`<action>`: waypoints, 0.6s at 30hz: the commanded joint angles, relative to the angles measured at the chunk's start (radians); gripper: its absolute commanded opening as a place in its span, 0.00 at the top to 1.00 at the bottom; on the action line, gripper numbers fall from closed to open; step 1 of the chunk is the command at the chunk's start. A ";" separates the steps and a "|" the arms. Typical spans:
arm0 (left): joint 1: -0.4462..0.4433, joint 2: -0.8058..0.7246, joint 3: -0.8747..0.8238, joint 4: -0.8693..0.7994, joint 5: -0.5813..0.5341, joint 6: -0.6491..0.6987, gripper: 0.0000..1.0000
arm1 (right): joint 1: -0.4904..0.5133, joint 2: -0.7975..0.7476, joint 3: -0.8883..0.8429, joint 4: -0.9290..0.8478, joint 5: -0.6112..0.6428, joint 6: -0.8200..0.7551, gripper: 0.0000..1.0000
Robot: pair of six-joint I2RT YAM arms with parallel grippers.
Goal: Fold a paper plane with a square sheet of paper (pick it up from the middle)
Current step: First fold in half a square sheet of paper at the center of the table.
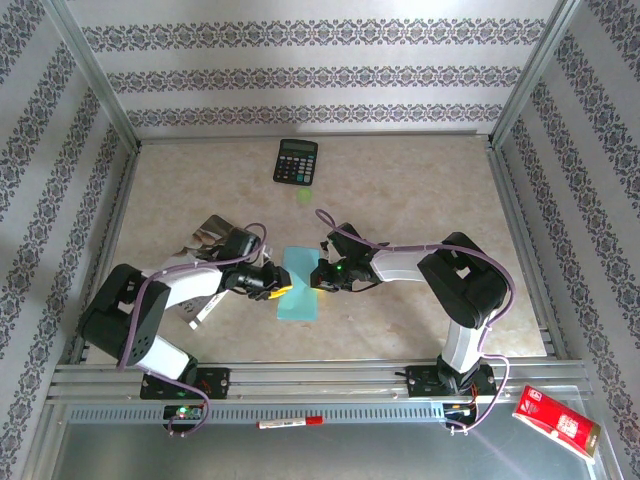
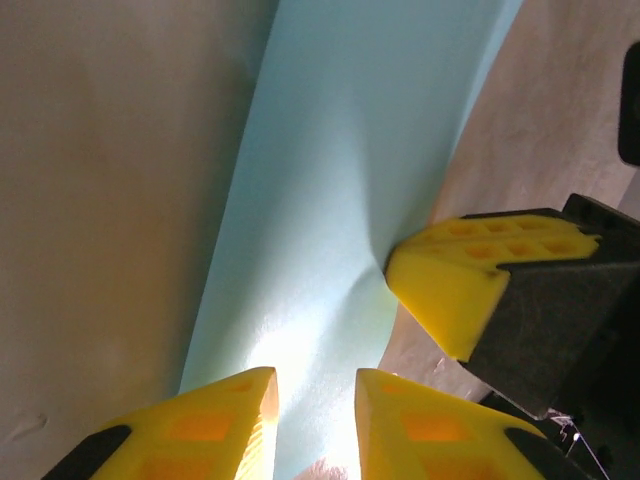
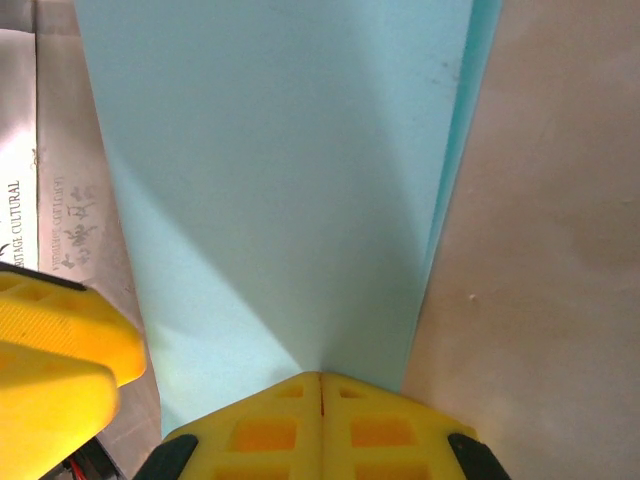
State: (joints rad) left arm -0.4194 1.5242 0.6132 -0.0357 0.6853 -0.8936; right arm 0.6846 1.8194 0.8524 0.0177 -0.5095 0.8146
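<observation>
One light-cyan sheet [image 1: 298,298] folded to a strip, left end effector [image 2: 315,405] slightly parted, right end effector [image 3: 320,400] closed

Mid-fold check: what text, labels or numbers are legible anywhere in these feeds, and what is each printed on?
"TAGE CULTURAL": runs sideways on the grey-white booklet in the right wrist view; the start of the word is cut off.
Chinese characters beside it on the same booklet: too blurred to read.
Calculator: key and display markings too small to read.
Red box: light print, too small to read.
Light-cyan paper: no print visible.
</observation>
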 commanded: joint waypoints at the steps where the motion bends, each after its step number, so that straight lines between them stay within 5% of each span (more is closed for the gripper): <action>1: -0.007 0.033 0.021 0.019 0.015 0.028 0.76 | -0.009 0.089 -0.065 -0.244 0.215 -0.023 1.00; 18: 0.022 0.066 -0.034 -0.036 -0.014 0.085 0.91 | -0.012 0.095 -0.069 -0.239 0.217 -0.024 1.00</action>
State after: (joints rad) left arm -0.4099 1.5841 0.6044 -0.0357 0.6811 -0.8360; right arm 0.6846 1.8194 0.8555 0.0113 -0.5064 0.8112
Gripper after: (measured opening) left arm 0.098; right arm 0.042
